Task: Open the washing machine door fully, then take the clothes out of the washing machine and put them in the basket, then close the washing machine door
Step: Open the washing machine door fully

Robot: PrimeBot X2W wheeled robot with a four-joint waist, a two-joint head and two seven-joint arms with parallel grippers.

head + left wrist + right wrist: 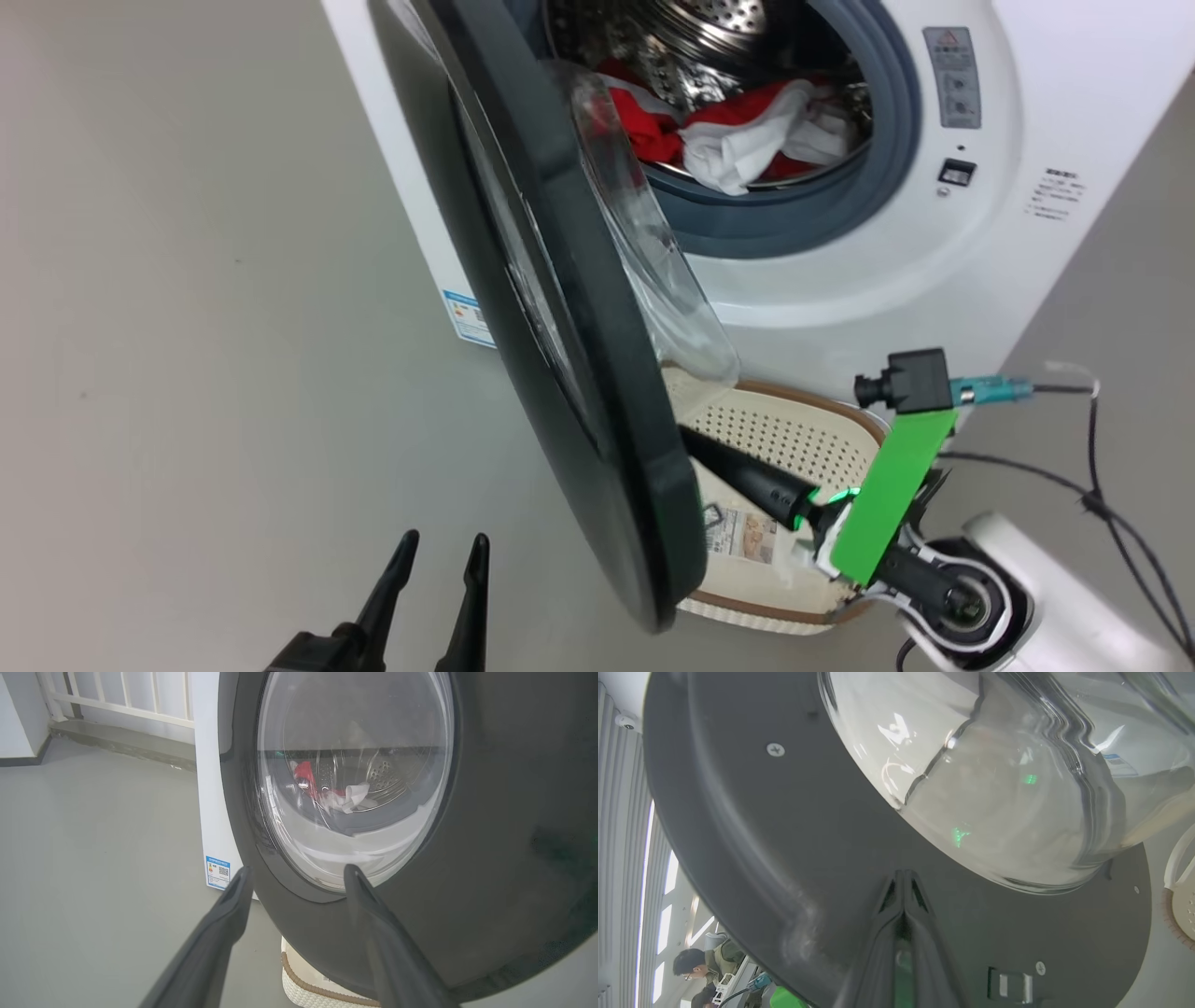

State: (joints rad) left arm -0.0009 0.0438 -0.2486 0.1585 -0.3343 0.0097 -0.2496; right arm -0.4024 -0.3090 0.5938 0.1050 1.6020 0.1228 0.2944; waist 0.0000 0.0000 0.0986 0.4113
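Washing machine door [597, 373] stands partly open — clothes [738, 140] (red, white) lie inside the washing machine [840, 308], basket [794, 434] below.

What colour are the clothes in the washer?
Bright red and white soft clothes, clearest in the head view.

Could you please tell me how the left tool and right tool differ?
The left tool is open, the right tool shut. The left tool hangs clear outside the washing machine door; the right tool points at its inner face, over the basket. Both hold nothing.
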